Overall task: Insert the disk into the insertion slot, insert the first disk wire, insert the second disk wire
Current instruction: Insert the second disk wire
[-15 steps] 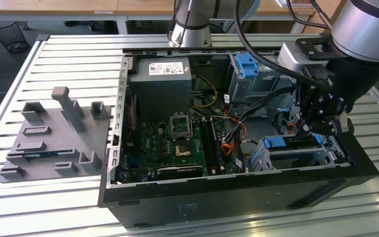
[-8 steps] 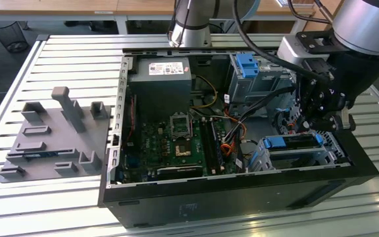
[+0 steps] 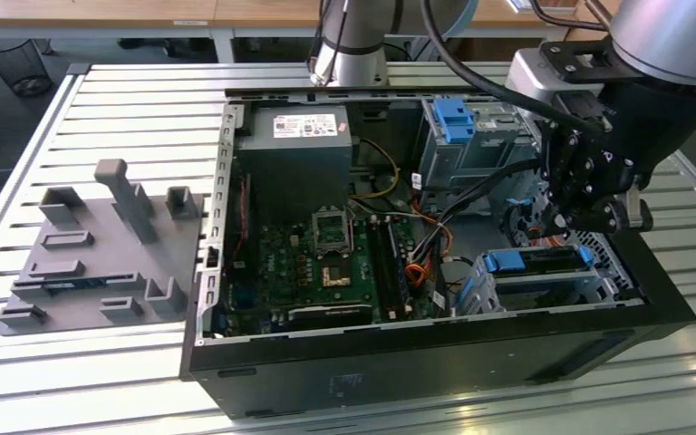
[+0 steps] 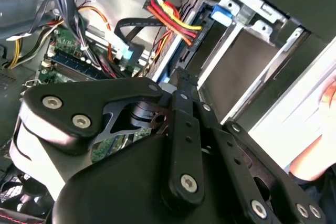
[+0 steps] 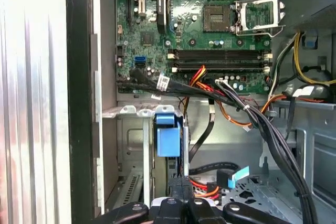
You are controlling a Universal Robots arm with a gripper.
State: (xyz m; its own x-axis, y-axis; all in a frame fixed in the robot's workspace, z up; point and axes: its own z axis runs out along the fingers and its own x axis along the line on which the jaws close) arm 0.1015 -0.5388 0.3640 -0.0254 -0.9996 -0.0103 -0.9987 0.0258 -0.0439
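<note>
- The disk (image 3: 542,262), silver in a bright blue plastic carrier, was found seated in the insertion slot (image 3: 565,292), a low perforated sheet-metal cage.
- The gripper (image 3: 562,228) was held just above the disk's end, its black fingers (image 5: 176,198) pressed together; whether anything was pinched could not be told.
- Red and yellow wires (image 4: 170,17) were noted near the fingers, and a green motherboard (image 5: 199,19) beyond.

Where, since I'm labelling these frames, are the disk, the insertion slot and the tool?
disk (image 3: 539,260), exterior view, on its blue carrier edge.
insertion slot (image 3: 565,292), exterior view, on its grey side wall.
tool (image 3: 560,227), exterior view, at its tip end.
</note>
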